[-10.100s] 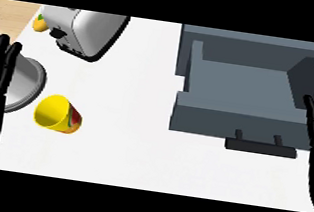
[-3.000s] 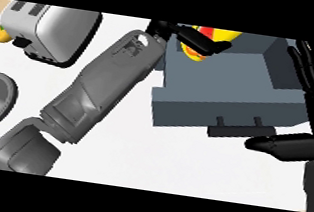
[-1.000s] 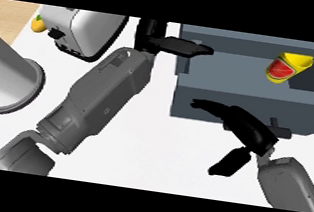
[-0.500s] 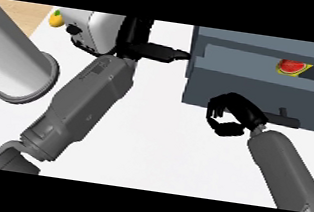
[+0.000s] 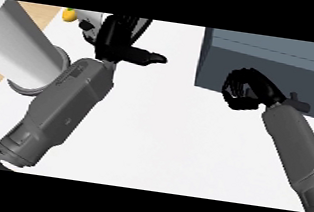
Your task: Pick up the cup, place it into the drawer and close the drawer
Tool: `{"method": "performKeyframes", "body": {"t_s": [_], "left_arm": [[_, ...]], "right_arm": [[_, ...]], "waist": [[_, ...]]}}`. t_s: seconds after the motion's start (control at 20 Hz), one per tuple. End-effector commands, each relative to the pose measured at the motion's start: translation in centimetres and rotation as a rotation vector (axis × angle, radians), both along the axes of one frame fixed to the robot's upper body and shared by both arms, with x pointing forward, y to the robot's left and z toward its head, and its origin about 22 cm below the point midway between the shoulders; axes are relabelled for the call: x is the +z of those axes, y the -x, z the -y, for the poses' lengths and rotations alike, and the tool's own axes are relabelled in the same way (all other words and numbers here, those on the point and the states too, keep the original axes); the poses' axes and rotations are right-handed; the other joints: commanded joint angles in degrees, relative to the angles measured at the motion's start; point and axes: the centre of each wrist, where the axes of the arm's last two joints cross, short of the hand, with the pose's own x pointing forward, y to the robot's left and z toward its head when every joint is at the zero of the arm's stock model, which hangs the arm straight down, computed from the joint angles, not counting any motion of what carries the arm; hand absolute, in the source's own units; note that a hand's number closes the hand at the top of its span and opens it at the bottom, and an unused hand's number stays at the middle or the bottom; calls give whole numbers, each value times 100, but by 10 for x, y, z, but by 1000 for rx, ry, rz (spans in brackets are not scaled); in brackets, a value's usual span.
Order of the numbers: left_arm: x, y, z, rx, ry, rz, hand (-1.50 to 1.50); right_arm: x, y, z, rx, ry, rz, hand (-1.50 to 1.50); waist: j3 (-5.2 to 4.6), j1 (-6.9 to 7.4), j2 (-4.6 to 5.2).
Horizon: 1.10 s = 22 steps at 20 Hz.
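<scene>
No writing or label is showing anywhere here. The grey drawer (image 5: 284,70) is sitting at the upper right of the white counter (image 5: 177,141), its front face flush with the box, and its interior is hidden, so the cup is not showing and its pointing cannot be told. The right hand (image 5: 246,89) is pressing against the drawer's front, fingers curled in, grasping nothing visible. The left hand (image 5: 125,40) is hovering at the upper left, fingers fairly straight, thumb jutting right, gripping nothing. A big white cylinder (image 5: 12,45) is standing at the left edge, and something yellow (image 5: 69,14) is peeking out near the top.
</scene>
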Motion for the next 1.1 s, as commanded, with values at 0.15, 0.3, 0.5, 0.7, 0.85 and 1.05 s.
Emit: {"method": "performKeyframes", "body": {"t_s": [0.15, 0.3, 0.5, 0.7, 0.85, 1.05], "left_arm": [[-6, 6, -15, -33, -7, -9, -150], [-10, 8, -24, -45, -9, 6, -150], [-5, 7, -21, -64, -6, 5, -150], [-8, 9, -26, -85, 14, -7, -150], [-9, 11, -25, -91, 14, -4, -150], [-16, 14, -30, -102, 12, -13, -150]], "right_arm": [[55, -30, 22, -160, -71, 105, 150], [80, -34, 41, -165, -66, 120, 150], [83, -32, 45, -163, -98, 114, 150], [102, -34, 52, -148, -130, 119, 150], [100, -31, 58, -141, -156, 108, 150], [109, -29, 66, -135, -166, 98, 150]], "waist": [[2, 260, 106], [-9, 331, 105], [-3, 385, 119], [-21, 469, 118], [-10, 436, 160], [-20, 501, 138]]}}
